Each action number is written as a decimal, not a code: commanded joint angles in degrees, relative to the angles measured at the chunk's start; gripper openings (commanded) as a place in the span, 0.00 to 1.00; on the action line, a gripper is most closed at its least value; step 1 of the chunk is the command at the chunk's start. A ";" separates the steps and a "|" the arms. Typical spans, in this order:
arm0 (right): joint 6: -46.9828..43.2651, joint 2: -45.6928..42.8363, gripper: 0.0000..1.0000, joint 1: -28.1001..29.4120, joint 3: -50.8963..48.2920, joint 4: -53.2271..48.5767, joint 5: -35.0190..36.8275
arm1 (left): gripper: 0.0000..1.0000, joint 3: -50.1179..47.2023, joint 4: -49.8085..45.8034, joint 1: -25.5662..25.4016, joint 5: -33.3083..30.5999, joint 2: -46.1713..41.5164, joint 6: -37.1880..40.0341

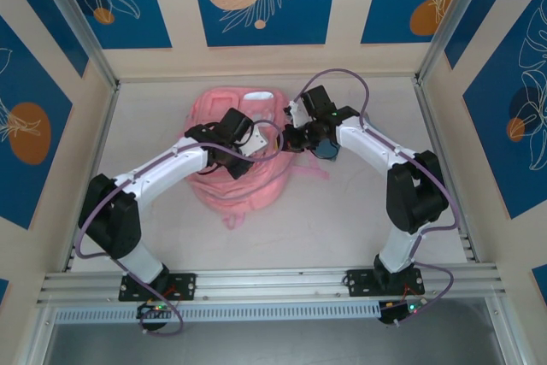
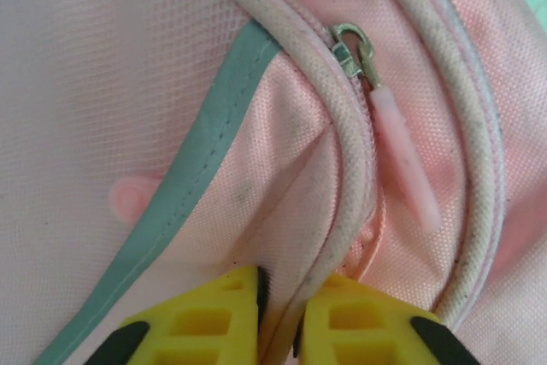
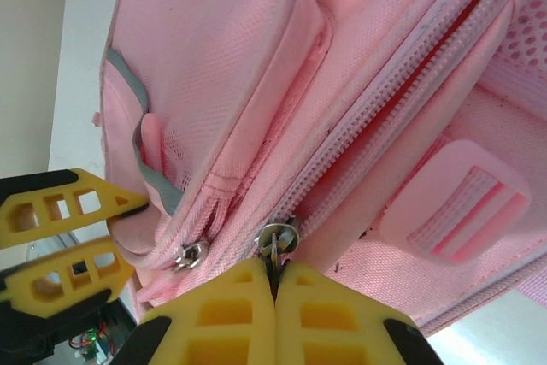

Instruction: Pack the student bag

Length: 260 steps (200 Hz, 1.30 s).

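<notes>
Lying mid-table toward the far side, the bag [image 1: 224, 184] is held by both arms: the left gripper [image 2: 280, 286] is clamped on a fabric seam, the right gripper [image 3: 275, 284] on the zip pull [image 3: 278, 241]. The zip [image 3: 385, 108] runs straight away from the right fingertips, so travel is judged to follow that line.

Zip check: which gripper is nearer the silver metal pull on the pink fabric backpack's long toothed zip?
Right. The right gripper pinches the silver metal pull; the left gripper clamps the pink fabric backpack farther off.
</notes>
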 commanded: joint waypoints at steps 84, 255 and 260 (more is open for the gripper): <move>6.27 -9.05 0.00 10.29 -14.61 10.88 -4.81 | 0.00 -0.49 11.75 0.54 -6.51 -2.64 -24.49; 33.58 -16.79 0.60 0.99 -18.99 21.93 -5.83 | 0.00 -14.30 24.15 0.71 2.56 -15.24 -22.61; 34.10 -15.96 0.60 0.96 -18.40 22.39 -6.38 | 0.00 -14.41 24.24 0.68 2.75 -15.30 -22.54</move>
